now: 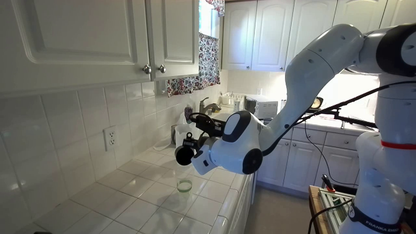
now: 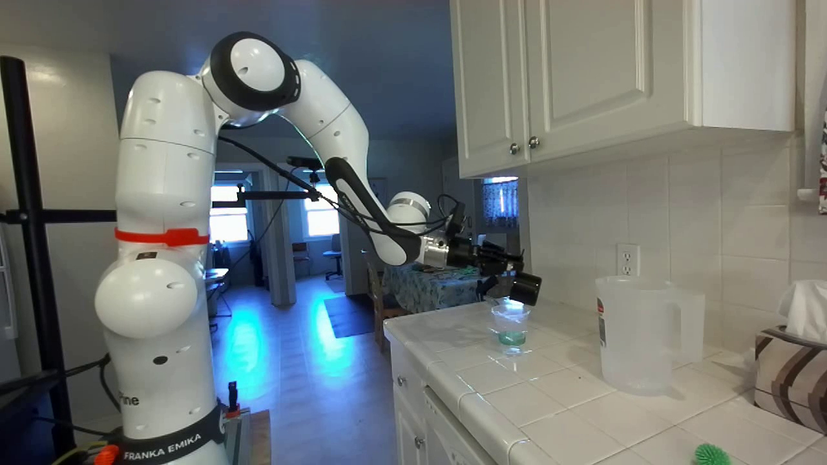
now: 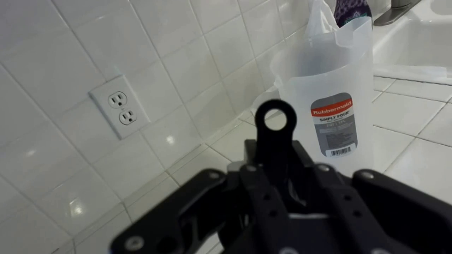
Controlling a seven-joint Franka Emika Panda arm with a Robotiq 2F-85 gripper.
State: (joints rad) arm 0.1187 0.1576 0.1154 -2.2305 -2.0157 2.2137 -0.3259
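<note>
A black measuring cup (image 1: 184, 156) is held by its handle in my gripper (image 1: 192, 143). In the wrist view the handle (image 3: 275, 139), with a round hole at its end, stands up between the two fingers, which press on it from both sides. The cup's bowl (image 2: 526, 289) lies tipped on its side in both exterior views, and the gripper mostly hides it in the wrist view. Beneath it, on the tiled counter, stands a small clear cup (image 2: 511, 326) with green near its base. The bowl is close above that clear cup; whether they touch I cannot tell.
A translucent Rubbermaid pitcher (image 3: 328, 91) stands on the counter (image 1: 130, 208), ahead of the gripper in the wrist view. Behind it are a tissue box (image 2: 788, 374) and the sink (image 3: 413, 46). A green scrubber (image 2: 711, 454) lies near. Wall cabinets (image 2: 607, 71) hang above.
</note>
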